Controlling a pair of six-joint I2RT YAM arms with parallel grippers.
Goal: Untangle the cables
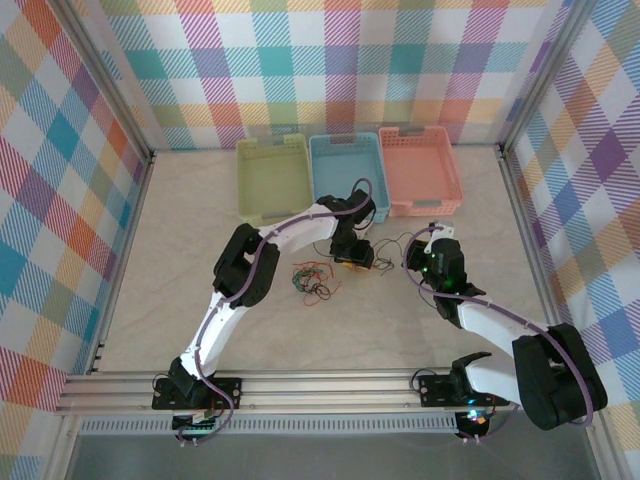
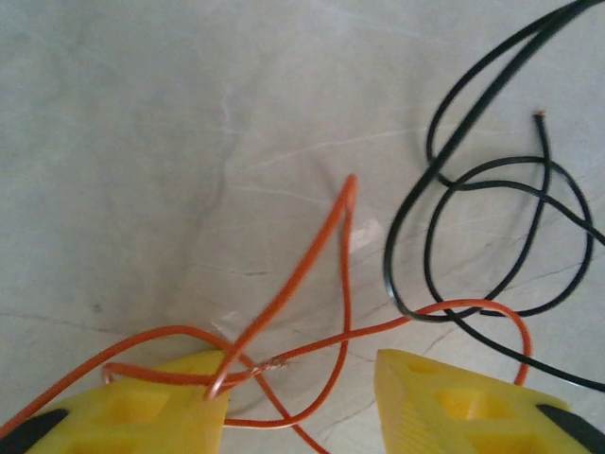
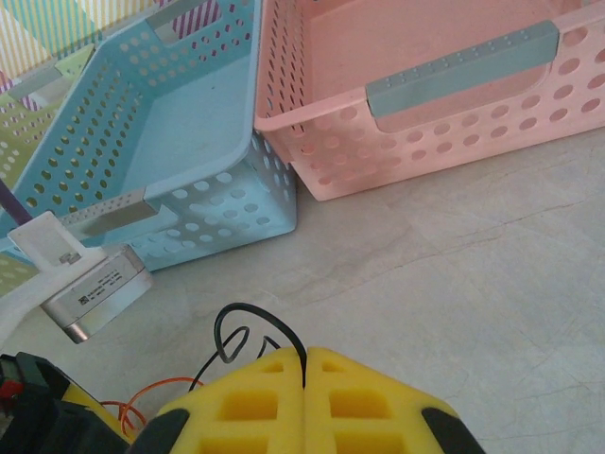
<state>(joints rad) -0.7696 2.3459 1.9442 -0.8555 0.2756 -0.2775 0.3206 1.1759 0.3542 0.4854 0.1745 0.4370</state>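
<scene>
Step in hand: strands being separated, task judged mid-way.
- Right gripper [image 3: 304,378]: fingers pressed together, black wire [image 3: 244,305] pinched between them, near pink basket [image 3: 180,142].
- Left gripper [image 2: 302,402]: fingers apart. Orange wire [image 2: 344,265] draped over one fingertip, not clamped, crossed with the black wire's loops.
- Remaining tangle [image 1: 312,278] left mid-table [image 1: 200,250].

Next move, as judged: orange to be clamped by left gripper, black drawn away slowly. Snag possible at the crossing.

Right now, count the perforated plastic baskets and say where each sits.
3. In a row by the back wall: the yellow-green perforated plastic basket at the left, the light blue basket in the middle, the salmon-pink basket at the right. None seems hidden.
</scene>
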